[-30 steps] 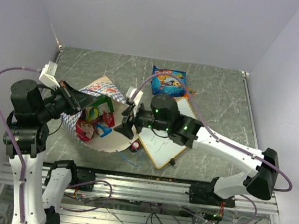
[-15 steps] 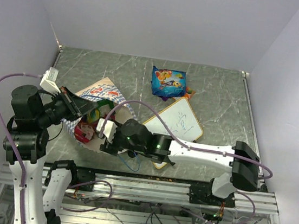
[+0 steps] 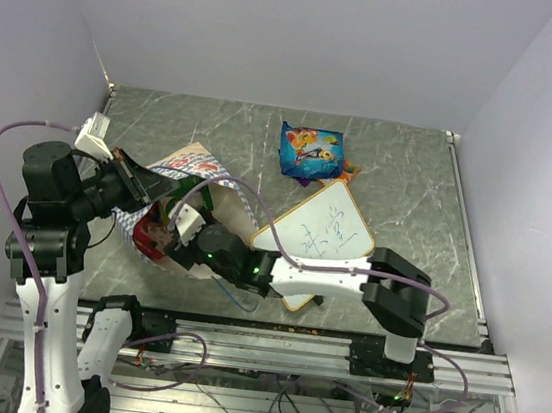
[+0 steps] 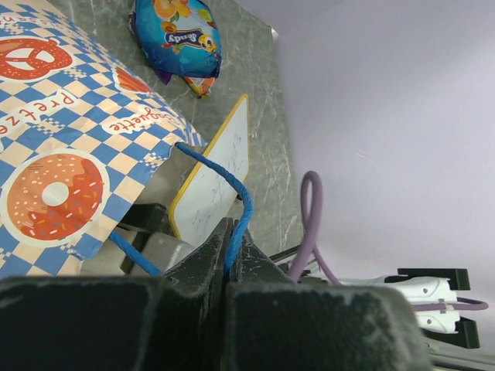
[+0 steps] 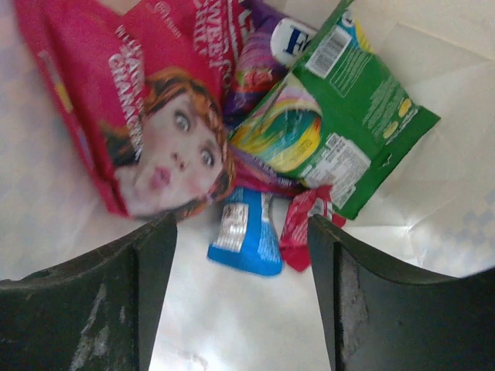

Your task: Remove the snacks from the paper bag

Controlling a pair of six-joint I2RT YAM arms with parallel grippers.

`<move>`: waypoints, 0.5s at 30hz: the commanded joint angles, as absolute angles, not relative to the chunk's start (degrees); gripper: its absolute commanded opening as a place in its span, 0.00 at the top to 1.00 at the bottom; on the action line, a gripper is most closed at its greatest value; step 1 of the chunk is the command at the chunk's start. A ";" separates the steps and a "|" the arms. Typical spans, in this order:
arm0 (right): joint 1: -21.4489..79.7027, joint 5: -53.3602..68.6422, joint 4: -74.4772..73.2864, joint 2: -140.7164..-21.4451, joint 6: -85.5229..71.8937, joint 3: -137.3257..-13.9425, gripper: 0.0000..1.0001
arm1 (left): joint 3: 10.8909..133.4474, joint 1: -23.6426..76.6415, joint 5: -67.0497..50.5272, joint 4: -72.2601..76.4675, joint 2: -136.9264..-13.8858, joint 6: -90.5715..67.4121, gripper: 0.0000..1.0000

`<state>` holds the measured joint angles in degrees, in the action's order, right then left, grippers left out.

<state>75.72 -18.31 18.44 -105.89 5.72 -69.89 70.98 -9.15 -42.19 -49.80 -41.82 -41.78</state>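
Note:
The paper bag (image 3: pixel 193 163) lies on its side, mouth toward the near edge; its checkered side shows in the left wrist view (image 4: pixel 69 154). My left gripper (image 4: pixel 230 232) is shut on the bag's blue cord handle (image 4: pixel 246 202) and holds the mouth up (image 3: pixel 147 188). My right gripper (image 5: pixel 241 255) is open and empty, reaching into the bag mouth (image 3: pixel 174 232). Inside lie a red-pink packet (image 5: pixel 147 116), a green packet (image 5: pixel 340 131), a purple one (image 5: pixel 259 62), a small blue packet (image 5: pixel 246 236) between my fingers, and a small red one (image 5: pixel 302 228). A blue-and-orange packet (image 3: pixel 310 150) lies outside on the table.
A wood-framed whiteboard (image 3: pixel 318 234) lies right of the bag, partly under my right arm; it also shows in the left wrist view (image 4: pixel 213 185). A small red-topped knob is hidden. The grey table (image 3: pixel 410 183) ends at walls behind and at both sides.
My right arm has swung left and down from beside the bag's mouth into the bag, uncovering the upper part of the whiteboard. My left gripper still holds the cord handle in about the same place.

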 commanded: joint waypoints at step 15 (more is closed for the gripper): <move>68.44 -22.51 27.41 -127.63 -3.32 -91.20 0.13 | 77.88 -8.76 -39.15 -50.82 -50.52 -40.92 0.93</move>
<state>69.19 -22.35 25.58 -124.77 -0.58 -87.66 76.07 -9.15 -38.76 -51.00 -50.15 -41.32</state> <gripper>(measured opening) 0.844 0.074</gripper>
